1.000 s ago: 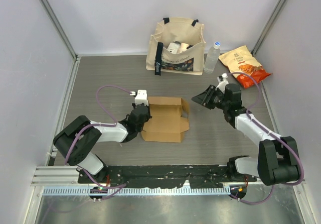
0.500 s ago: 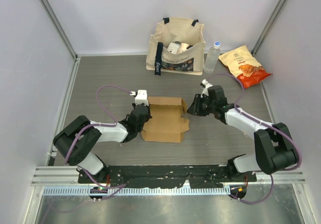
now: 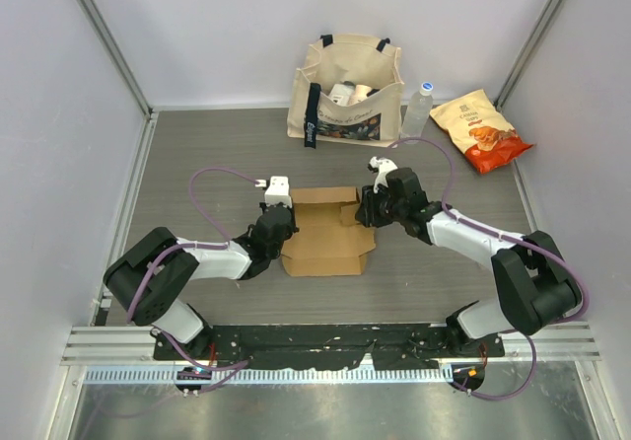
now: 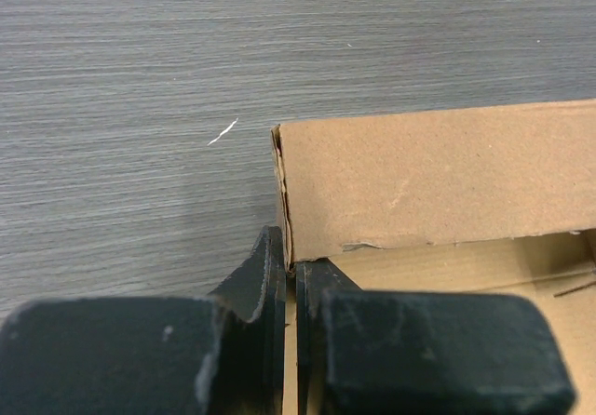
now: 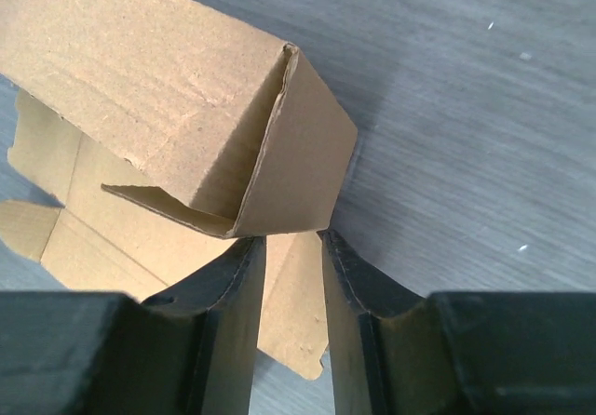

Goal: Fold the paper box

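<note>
The paper box (image 3: 325, 238) is plain brown cardboard and lies partly folded on the table centre. My left gripper (image 3: 284, 225) is at its left edge. In the left wrist view the jaws (image 4: 290, 266) are shut on the thin left side wall of the box (image 4: 438, 173). My right gripper (image 3: 367, 208) is at the box's far right corner. In the right wrist view it (image 5: 291, 240) is open by a narrow gap. Its fingertips sit just under a raised corner of the box (image 5: 158, 80), and a loose flap (image 5: 293, 341) shows between the jaws.
A beige printed tote bag (image 3: 347, 90) stands at the back. A clear water bottle (image 3: 417, 112) and a yellow-orange snack packet (image 3: 480, 129) are to its right. White walls enclose the table on three sides.
My right gripper has moved left from the open table to the box's far right corner. The box's right flap now stands more upright. The left arm has not moved.
</note>
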Tool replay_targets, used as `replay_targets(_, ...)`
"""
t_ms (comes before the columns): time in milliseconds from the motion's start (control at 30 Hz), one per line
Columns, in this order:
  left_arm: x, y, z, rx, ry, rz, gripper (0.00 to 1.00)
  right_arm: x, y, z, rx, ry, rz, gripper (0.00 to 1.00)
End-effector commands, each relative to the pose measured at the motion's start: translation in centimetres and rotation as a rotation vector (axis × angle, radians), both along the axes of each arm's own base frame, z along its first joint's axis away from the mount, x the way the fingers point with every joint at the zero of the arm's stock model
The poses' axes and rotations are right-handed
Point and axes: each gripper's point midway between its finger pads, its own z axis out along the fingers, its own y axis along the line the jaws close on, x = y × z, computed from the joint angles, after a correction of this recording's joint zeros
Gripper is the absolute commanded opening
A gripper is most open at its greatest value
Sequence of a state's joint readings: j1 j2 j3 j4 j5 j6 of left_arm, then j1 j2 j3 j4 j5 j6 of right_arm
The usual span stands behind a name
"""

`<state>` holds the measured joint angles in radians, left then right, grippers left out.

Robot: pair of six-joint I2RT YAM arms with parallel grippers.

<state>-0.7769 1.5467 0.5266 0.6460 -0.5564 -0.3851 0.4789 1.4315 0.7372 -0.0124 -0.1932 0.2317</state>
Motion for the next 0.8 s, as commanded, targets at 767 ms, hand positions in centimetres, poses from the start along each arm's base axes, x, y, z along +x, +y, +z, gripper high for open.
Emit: replay_targets(767,1.0,-0.2,2.0,0.006,-0.086,0.004,0.0,5.3,1.5,2.8,-0.056,-0.452,0.023,0.44)
